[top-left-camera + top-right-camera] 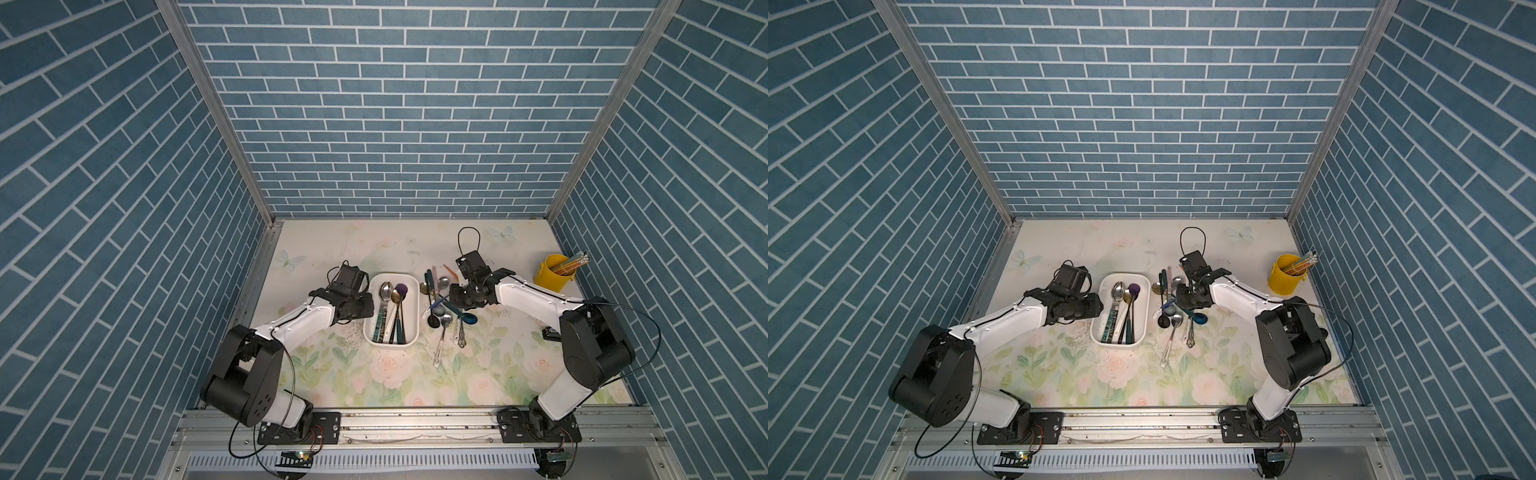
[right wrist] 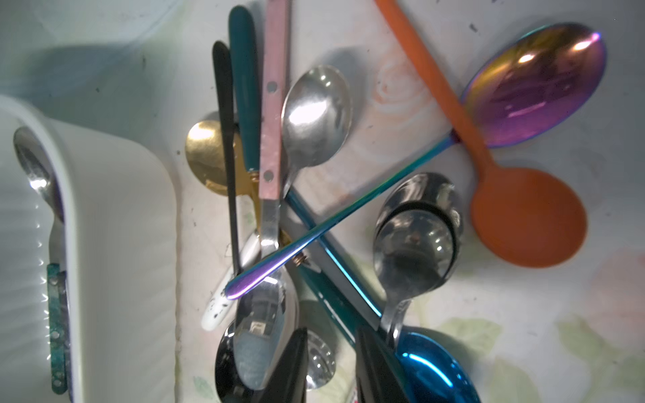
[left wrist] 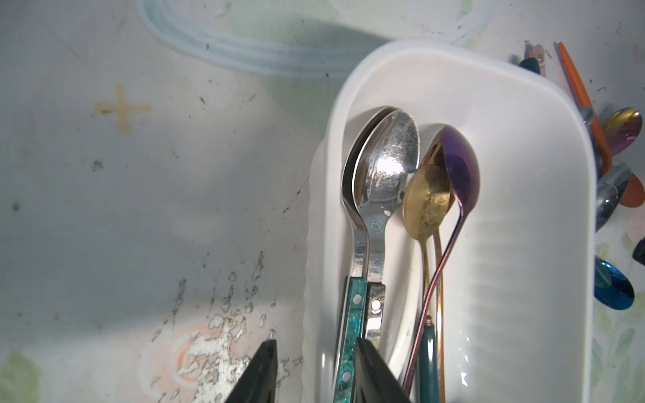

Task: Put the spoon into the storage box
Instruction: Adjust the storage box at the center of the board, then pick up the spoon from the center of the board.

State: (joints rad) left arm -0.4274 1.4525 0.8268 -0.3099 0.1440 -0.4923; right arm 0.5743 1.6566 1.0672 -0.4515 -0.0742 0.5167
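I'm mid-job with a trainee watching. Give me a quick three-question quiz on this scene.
1. True or false: the storage box already holds several spoons.
2. Where is the yellow cup? A) beside the left arm B) near the table's right edge C) inside the box
3. In the right wrist view, what colour is the matte spoon whose handle crosses the rainbow spoon's neck?
Key: 1 true; 2 B; 3 orange.

Left gripper (image 3: 314, 343) hangs low with jaws apart; right gripper (image 2: 331, 331) low too, jaws seemingly narrower
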